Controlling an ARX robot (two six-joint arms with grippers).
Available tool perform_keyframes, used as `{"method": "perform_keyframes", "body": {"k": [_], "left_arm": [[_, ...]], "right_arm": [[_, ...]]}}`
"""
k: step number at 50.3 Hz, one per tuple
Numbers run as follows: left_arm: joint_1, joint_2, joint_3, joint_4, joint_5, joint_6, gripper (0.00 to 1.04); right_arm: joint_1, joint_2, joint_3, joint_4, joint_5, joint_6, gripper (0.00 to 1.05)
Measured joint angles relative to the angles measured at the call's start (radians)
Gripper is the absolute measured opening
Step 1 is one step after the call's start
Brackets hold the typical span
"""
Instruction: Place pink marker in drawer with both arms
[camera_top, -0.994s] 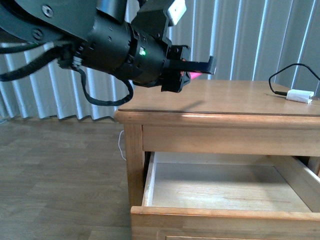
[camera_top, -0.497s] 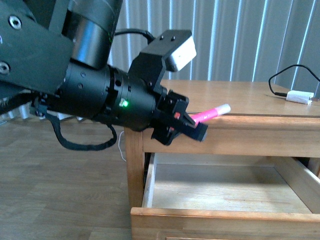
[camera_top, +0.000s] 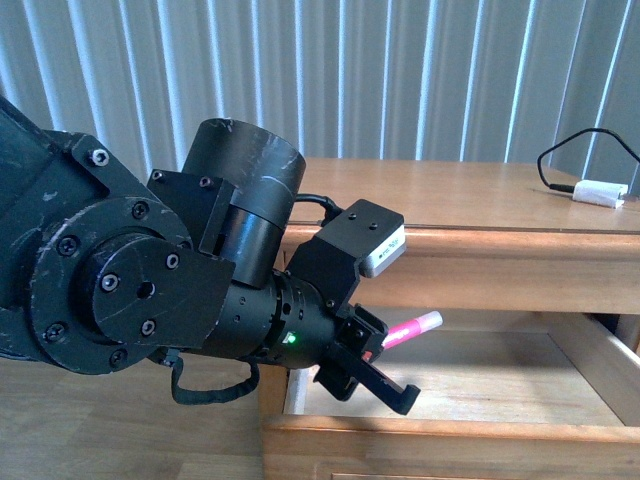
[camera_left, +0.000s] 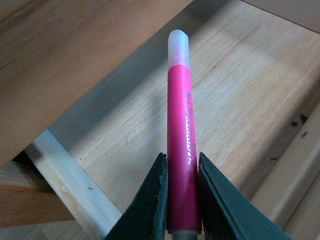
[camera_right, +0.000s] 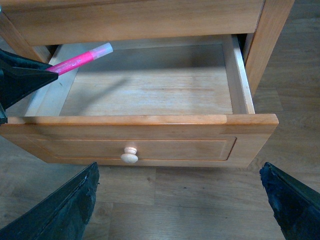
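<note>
One change: left gripper (camera_left: 180, 162), clamped on the pink marker (camera_top: 412, 327), has dropped from tabletop (camera_top: 450, 190) height to over the open drawer (camera_right: 150, 120); release seems next. Right gripper (camera_right: 178, 172) spread, empty.

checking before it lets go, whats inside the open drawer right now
Only bare wood shows on the drawer floor. The pink marker hangs above its left side, clamped in the left gripper, not lying down. That gripper hides the far left corner.
</note>
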Motion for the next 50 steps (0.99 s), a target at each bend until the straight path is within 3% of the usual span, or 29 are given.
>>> {"method": "perform_keyframes", "body": {"k": [5, 25, 34, 42, 50], "left_arm": [[-0.006, 0.003, 0.002, -0.006, -0.020, 0.000, 0.42], [0.036, -0.262, -0.148, 0.104, -0.046, -0.097, 1.00], [0.135, -0.563, -0.373, 0.187, -0.200, -0.224, 0.99], [0.246, -0.793, -0.541, 0.155, -0.197, -0.364, 0.99], [0.428, -1.139, -0.742, 0.008, -0.126, -0.501, 0.99]], "right_arm": [[0.000, 0.000, 0.000, 0.000, 0.000, 0.000, 0.96], [0.000, 0.000, 0.000, 0.000, 0.000, 0.000, 0.96], [0.000, 0.000, 0.000, 0.000, 0.000, 0.000, 0.96], [0.000, 0.000, 0.000, 0.000, 0.000, 0.000, 0.96], [0.000, 0.000, 0.000, 0.000, 0.000, 0.000, 0.96]]}}
